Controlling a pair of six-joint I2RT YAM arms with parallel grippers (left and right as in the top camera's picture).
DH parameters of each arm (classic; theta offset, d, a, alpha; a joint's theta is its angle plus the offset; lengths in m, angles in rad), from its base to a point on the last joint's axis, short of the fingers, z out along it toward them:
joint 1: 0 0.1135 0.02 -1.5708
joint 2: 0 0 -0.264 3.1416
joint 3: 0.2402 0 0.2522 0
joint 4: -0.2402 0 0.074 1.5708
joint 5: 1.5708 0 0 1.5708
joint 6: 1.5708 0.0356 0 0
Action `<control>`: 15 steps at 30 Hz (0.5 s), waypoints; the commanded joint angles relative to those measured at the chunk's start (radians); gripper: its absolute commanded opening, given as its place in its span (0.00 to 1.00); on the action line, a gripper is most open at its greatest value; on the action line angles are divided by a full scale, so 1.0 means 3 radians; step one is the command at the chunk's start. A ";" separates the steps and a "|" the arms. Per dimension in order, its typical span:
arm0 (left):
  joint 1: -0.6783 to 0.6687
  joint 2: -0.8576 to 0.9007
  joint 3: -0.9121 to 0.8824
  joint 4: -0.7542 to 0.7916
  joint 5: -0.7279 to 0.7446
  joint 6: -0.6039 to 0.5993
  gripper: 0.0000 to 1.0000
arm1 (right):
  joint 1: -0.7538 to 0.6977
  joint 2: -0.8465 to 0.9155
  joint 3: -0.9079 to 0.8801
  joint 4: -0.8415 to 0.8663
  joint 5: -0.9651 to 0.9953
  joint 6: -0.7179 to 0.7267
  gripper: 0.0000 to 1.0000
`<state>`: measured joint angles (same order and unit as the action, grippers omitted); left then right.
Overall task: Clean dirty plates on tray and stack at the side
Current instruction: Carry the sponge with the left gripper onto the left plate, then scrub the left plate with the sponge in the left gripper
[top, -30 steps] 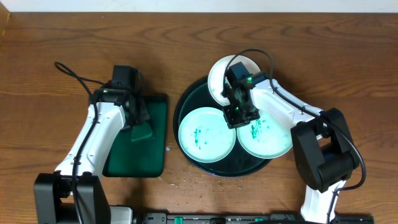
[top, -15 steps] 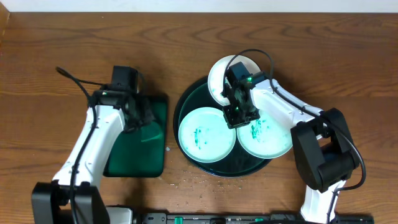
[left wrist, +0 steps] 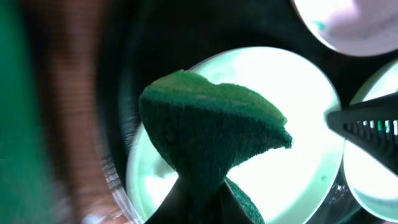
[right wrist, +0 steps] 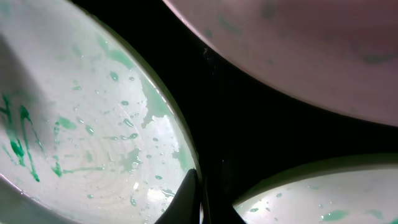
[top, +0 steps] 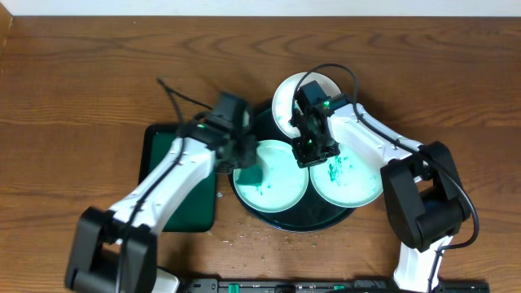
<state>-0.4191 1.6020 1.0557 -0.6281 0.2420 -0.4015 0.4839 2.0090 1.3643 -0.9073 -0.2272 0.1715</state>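
Three white plates with teal smears lie in the round black-green tray (top: 303, 227): a front-left plate (top: 277, 183), a front-right plate (top: 352, 183) and a back plate (top: 285, 99) leaning on the far rim. My left gripper (top: 247, 156) is shut on a dark green sponge (top: 250, 171), held over the left side of the front-left plate; the left wrist view shows the sponge (left wrist: 211, 130) above that plate (left wrist: 305, 106). My right gripper (top: 313, 149) is shut on the front-left plate's right rim (right wrist: 155, 118), fingers (right wrist: 186, 199) pinching its edge.
A smaller rectangular dark green tray (top: 175, 207) lies on the wooden table left of the round tray, under my left arm. Small white specks (top: 240, 238) lie near the table's front edge. The right arm's cable (top: 346, 77) loops over the back plate.
My left arm has swung right, carrying the sponge from the rectangular tray to above the front-left plate. The right gripper and the plates have not moved.
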 commanded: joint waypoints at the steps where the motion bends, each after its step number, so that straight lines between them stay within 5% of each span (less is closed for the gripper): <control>1: -0.0172 0.0294 0.0111 0.0146 0.0043 -0.0303 0.07 | 0.0051 0.0019 -0.0011 0.0003 -0.0056 -0.0039 0.01; 15: -0.0342 0.1106 0.0111 0.0649 0.0894 -0.0444 0.07 | 0.0051 0.0019 -0.0011 -0.0015 -0.0057 -0.0039 0.01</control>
<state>-0.4969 1.8572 1.1004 -0.4896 0.3573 -0.5243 0.4839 2.0090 1.3643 -0.9092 -0.2249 0.1719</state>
